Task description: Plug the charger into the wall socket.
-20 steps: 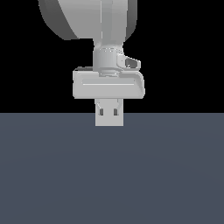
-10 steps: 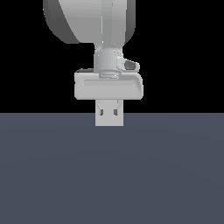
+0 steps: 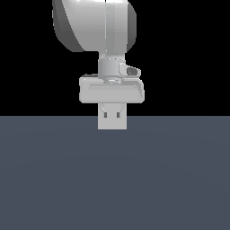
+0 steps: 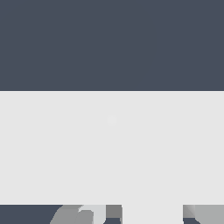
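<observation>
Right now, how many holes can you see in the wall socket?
0. The two dark marks side by side near the centre of the wall socket in the exterior view are the claw's fingertips: one toward its left, the other toward its right.

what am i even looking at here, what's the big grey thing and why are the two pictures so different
Both pictures are computer renders of one robot arm, not photos. The exterior view looks at it from a camera off the arm: the big rounded grey shape is the arm, and the wide pale block under it is its hand. The small pale square behind the two dark fingertips below that is the wall socket, an upright plate on the dark blue-grey floor. The claw's fingers show in front of it, but I cannot tell whether the claw is open or holding anything. The wrist view comes from a camera on the arm's wrist, very close: the large pale area is probably the same socket. I cannot pick out the charger for sure.
</observation>
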`<act>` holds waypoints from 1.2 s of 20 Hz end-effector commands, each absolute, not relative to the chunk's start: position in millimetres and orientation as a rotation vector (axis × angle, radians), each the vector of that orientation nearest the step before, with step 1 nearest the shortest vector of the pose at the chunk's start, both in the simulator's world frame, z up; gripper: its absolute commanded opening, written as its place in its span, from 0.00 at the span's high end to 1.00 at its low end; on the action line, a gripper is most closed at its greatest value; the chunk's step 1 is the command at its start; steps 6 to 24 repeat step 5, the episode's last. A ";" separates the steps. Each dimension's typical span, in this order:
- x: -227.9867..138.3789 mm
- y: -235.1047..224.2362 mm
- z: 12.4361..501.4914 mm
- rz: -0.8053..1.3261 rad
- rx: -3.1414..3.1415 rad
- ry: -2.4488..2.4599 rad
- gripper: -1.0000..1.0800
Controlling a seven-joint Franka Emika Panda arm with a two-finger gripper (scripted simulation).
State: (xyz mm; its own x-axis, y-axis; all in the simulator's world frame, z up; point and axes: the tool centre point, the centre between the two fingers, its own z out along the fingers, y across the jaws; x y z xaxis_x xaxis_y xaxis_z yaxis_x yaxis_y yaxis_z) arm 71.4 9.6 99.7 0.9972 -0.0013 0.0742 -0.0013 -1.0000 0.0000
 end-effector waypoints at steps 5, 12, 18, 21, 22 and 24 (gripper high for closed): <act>77.9 9.7 100.0 0.117 3.139 -0.002 1.00; 77.9 9.7 100.0 0.117 3.139 -0.002 1.00; 77.9 9.7 100.0 0.117 3.139 -0.002 1.00; 77.9 9.7 100.0 0.117 3.139 -0.002 1.00; 77.9 9.7 100.0 0.117 3.139 -0.002 1.00; 77.9 9.7 100.0 0.117 3.139 -0.002 1.00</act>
